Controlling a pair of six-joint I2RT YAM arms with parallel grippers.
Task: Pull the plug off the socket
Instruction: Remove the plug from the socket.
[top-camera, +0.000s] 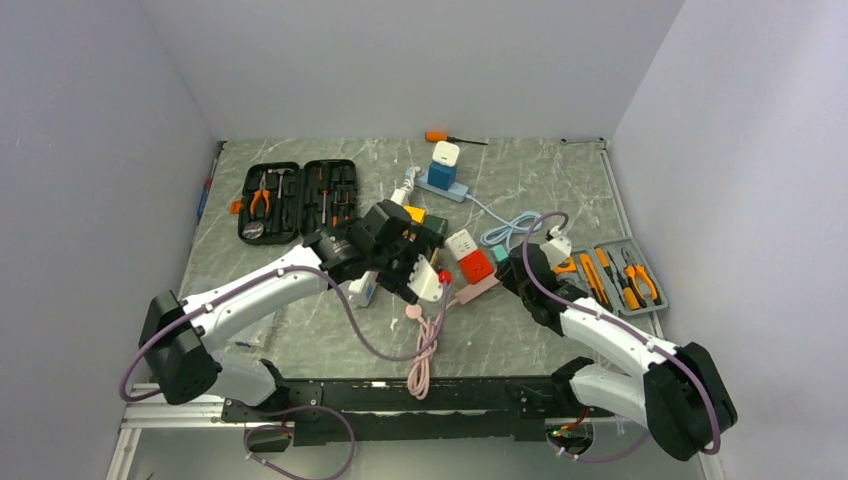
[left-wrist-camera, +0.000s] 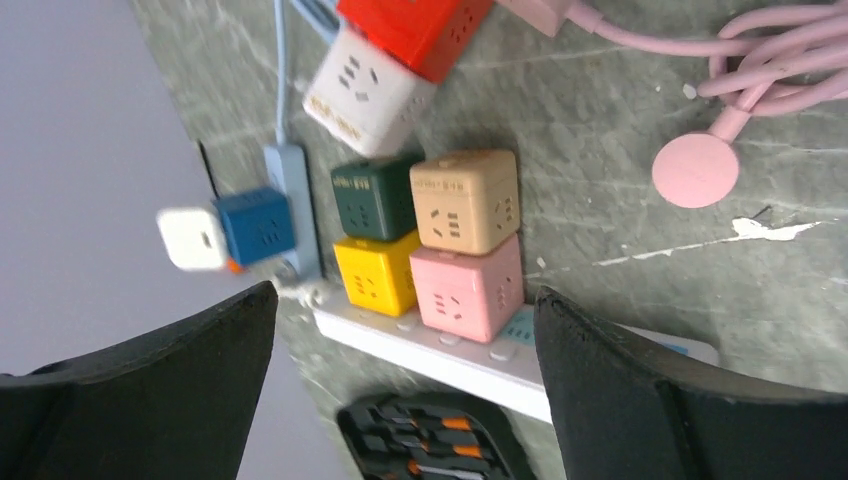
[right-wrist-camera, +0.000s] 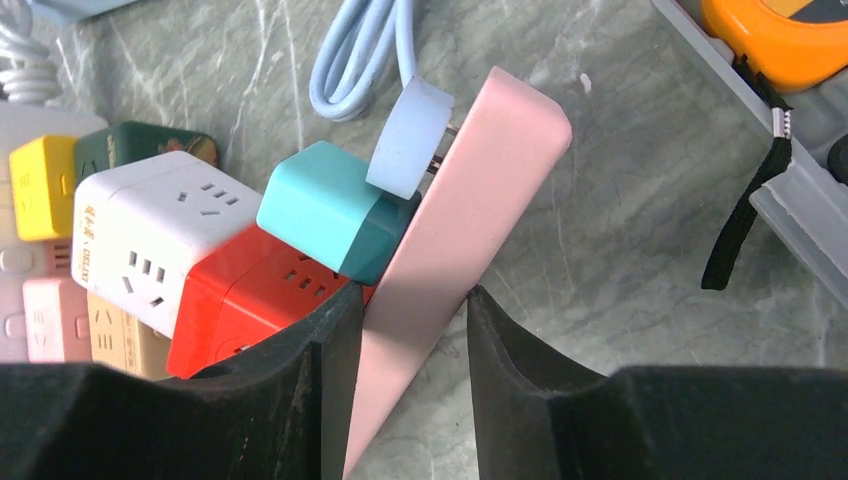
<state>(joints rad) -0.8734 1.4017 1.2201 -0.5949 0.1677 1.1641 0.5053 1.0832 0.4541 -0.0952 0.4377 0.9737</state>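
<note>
Our right fingers (right-wrist-camera: 410, 295) clench the pink strip (right-wrist-camera: 480, 200); our left fingers (left-wrist-camera: 405, 292) hang released. The plug (right-wrist-camera: 408, 137) sits at the strip's one o'clock end with its prongs partly showing, so we judge the pull unfinished.

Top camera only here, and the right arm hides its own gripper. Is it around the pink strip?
Observer: Yes. In the right wrist view the right gripper has a finger close on each side of the pink power strip. They pinch it.
Operator: And the light blue plug?
Observer: The light blue plug sits partly out of that strip, with its metal prongs showing in the gap.
Operator: Where does the left gripper point?
Observer: The left gripper is wide open. It faces the pink cube plugged on the white power strip and is apart from it.
</note>
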